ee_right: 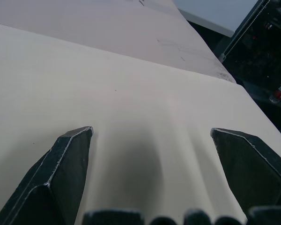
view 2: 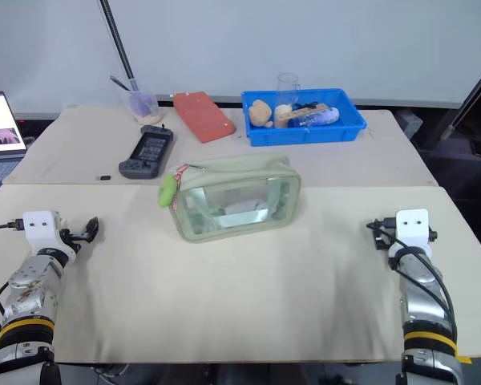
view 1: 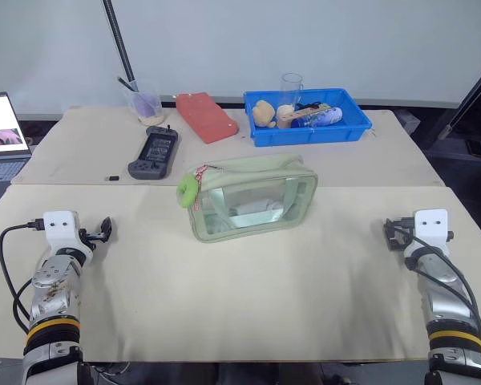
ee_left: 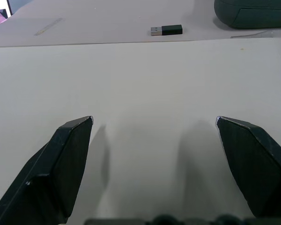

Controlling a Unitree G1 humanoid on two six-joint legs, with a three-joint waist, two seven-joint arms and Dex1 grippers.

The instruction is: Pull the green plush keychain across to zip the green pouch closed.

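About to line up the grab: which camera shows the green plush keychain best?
The left eye view: the green plush keychain faces the camera there, its dimple visible, hanging at the left end of the green pouch. The right eye view shows it more edge-on, as a narrower oval. Both wrist views look across bare table, away from it.

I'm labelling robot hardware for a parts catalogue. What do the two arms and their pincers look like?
Both forearms are silver metal with a yellow-orange band and black cuff. Each wrist carries a white boxy block and looping black cables. The left pincer and right pincer each have two black, wedge-shaped fingers.
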